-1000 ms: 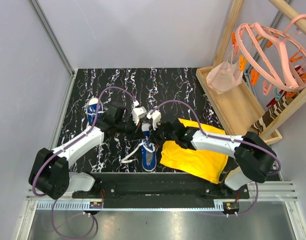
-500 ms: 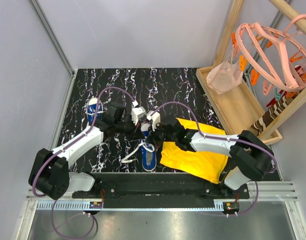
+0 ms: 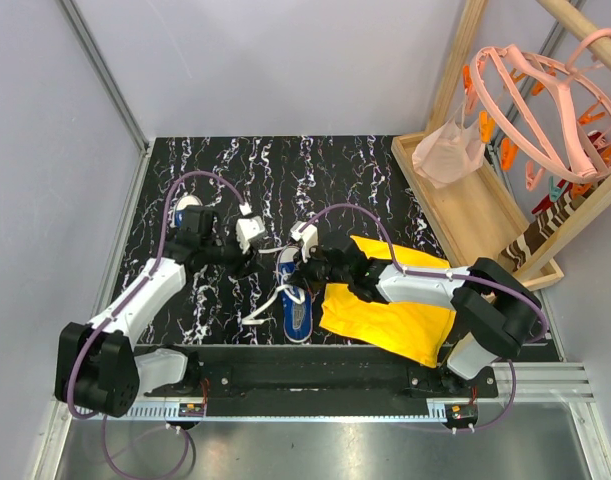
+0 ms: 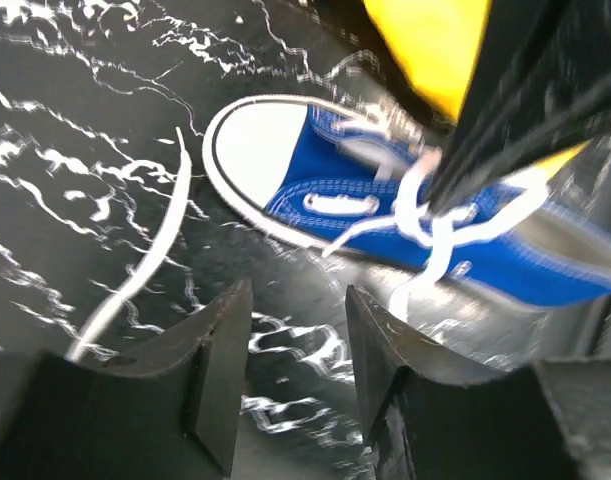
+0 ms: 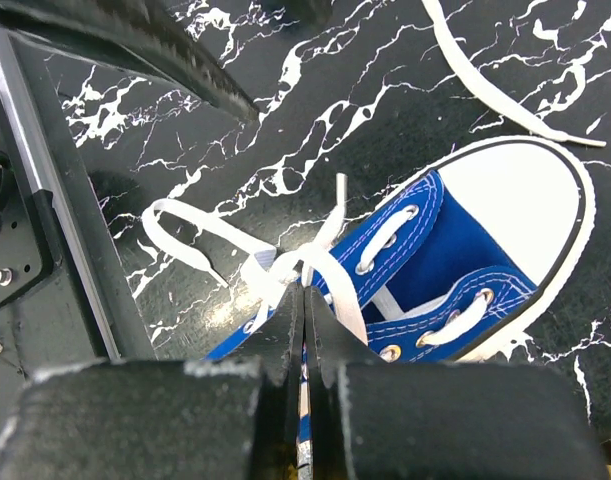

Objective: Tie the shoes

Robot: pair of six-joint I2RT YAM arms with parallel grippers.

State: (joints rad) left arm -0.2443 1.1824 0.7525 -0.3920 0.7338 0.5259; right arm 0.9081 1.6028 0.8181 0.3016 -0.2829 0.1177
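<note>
On marbled tabletop (image 3: 335, 170), canvas sneaker (image 3: 298, 318), flat lace (image 5: 270, 270)

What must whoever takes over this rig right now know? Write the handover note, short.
Left pincer: open, empty, hovering near the toe of the central blue canvas sneaker with white toe cap.
Right pincer: shut on that sneaker's white lace where the strands cross.
A loose lace strand lies on the black marbled table.
Second blue sneaker: far left, mostly hidden by the left arm.
Done: no finished bow visible.
Left: tie this sneaker, then the other.
</note>
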